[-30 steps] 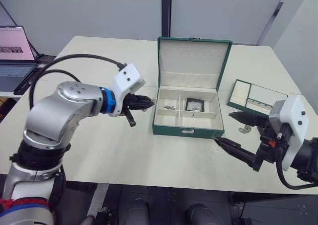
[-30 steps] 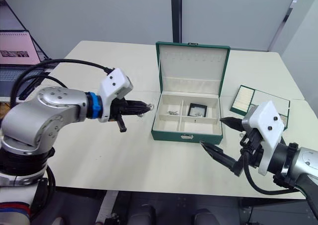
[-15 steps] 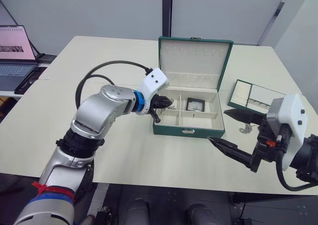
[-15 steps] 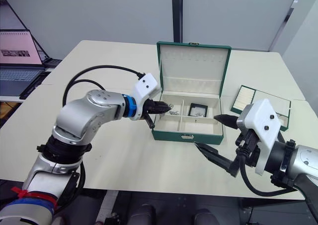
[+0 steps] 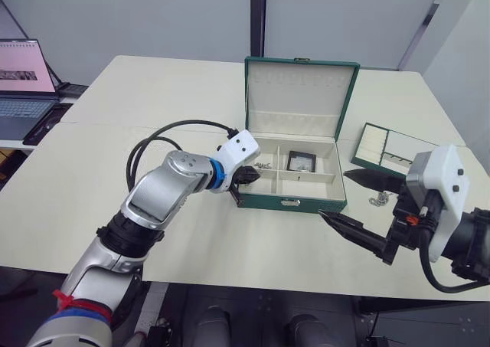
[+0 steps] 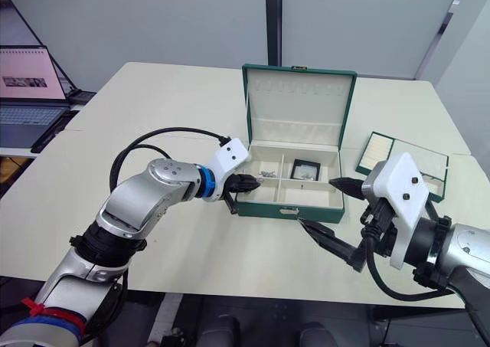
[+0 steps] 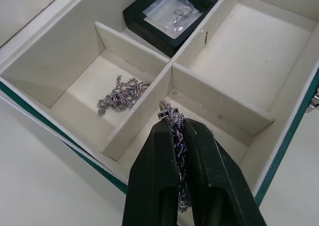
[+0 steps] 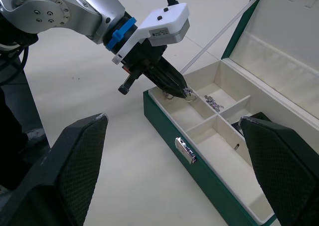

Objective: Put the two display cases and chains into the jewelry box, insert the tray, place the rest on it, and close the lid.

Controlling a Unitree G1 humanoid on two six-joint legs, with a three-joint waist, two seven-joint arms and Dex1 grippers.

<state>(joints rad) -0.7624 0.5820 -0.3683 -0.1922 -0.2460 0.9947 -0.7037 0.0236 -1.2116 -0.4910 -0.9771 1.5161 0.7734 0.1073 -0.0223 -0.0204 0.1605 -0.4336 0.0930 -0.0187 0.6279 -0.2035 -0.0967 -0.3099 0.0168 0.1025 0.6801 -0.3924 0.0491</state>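
The left gripper (image 7: 177, 131) hangs over the near-left compartment of the jewelry box (image 5: 289, 201), its jaws pinching a silver chain (image 7: 172, 117) that pokes out past the tips. Another chain (image 7: 122, 93) already lies in the compartment behind, and one display case (image 7: 172, 14) sits in the back compartment beside that.

The main risk is in the release: the links are wedged far down between the jaws, so the chain may cling to a pad when they part, come back out with the arm and drop on the desk (image 5: 115, 178). It also hangs just beside the cream divider (image 7: 137, 111) (the one parting the two left compartments), so it could drape over that wall, and a chain lying across a divider would probably foul the tray (image 5: 396, 150) when it is set in.

The right gripper (image 5: 360, 201) waits near the box's right front corner with jaws spread wide and nothing in them; a further chain (image 5: 377, 200) lies on the desk just by it, and a careless sweep could knock it off the edge.
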